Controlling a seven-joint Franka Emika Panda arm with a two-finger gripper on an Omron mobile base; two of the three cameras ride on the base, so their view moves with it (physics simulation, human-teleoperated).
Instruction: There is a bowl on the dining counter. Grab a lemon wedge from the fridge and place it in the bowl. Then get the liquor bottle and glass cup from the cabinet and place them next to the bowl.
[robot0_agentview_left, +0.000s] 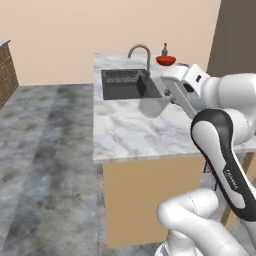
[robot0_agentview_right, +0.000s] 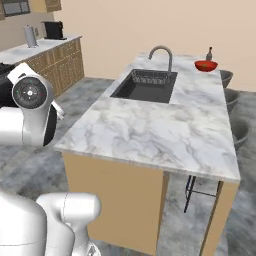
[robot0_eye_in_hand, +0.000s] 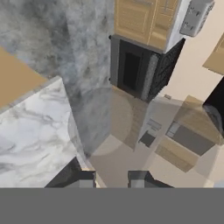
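1. The arm reached over the dining counter (robot0_agentview_left: 125, 132), holding the glass cup (robot0_agentview_left: 154, 106) in the air just right of the black sink (robot0_agentview_left: 127, 85), above the marble top, in the left base view.
2. The gripper (robot0_eye_in_hand: 111, 177) was pinched on the glass cup (robot0_eye_in_hand: 131, 131): in the hand view the two dark finger tips (robot0_eye_in_hand: 85, 178) stood a little apart with the translucent tumbler's wall between them, and the floor and cabinets showed through the glass.
3. The red bowl (robot0_agentview_left: 166, 60) sat at the far end of the counter, well apart from the cup. In the right base view the bowl (robot0_agentview_right: 206, 65) lay beyond the sink (robot0_agentview_right: 145, 86), near the far right edge of the counter (robot0_agentview_right: 165, 130).
4. The liquor bottle (robot0_agentview_right: 209, 53) stood upright just behind the bowl; in the left base view the bottle (robot0_agentview_left: 164, 49) also rose beside the bowl's far rim.
5. The bowl's contents were too small to make out.
6. The curved grey tap (robot0_agentview_right: 162, 55) rose at the far side of the sink.
7. Grey stools (robot0_agentview_right: 227, 80) lined the counter's right side.
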